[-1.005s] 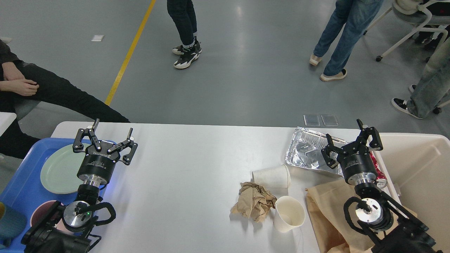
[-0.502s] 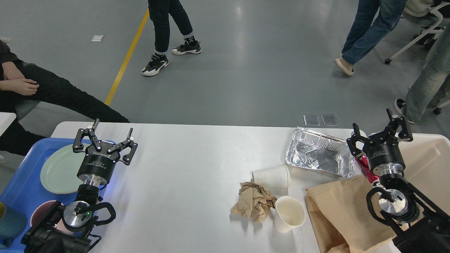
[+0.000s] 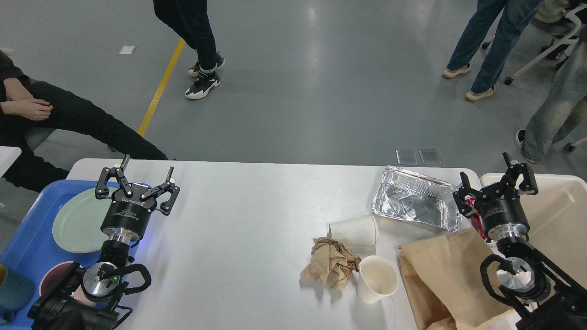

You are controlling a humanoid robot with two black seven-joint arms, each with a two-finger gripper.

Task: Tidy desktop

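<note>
The right hand (image 3: pixel 494 183) hung open at the counter's (image 3: pixel 238 238) right end, a red can (image 3: pixel 471 208) just beneath it, nearer than the open, empty left hand (image 3: pixel 137 181).

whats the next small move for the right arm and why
Probably lower the right claw, which is open and empty, onto the red item just beneath it at the edge of the desktop; the beige bin sits right alongside.

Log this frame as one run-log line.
left gripper: open, idle over blue tray | right gripper: open, empty, beside beige bin | desktop: foil tray, cups, paper uncleared
</note>
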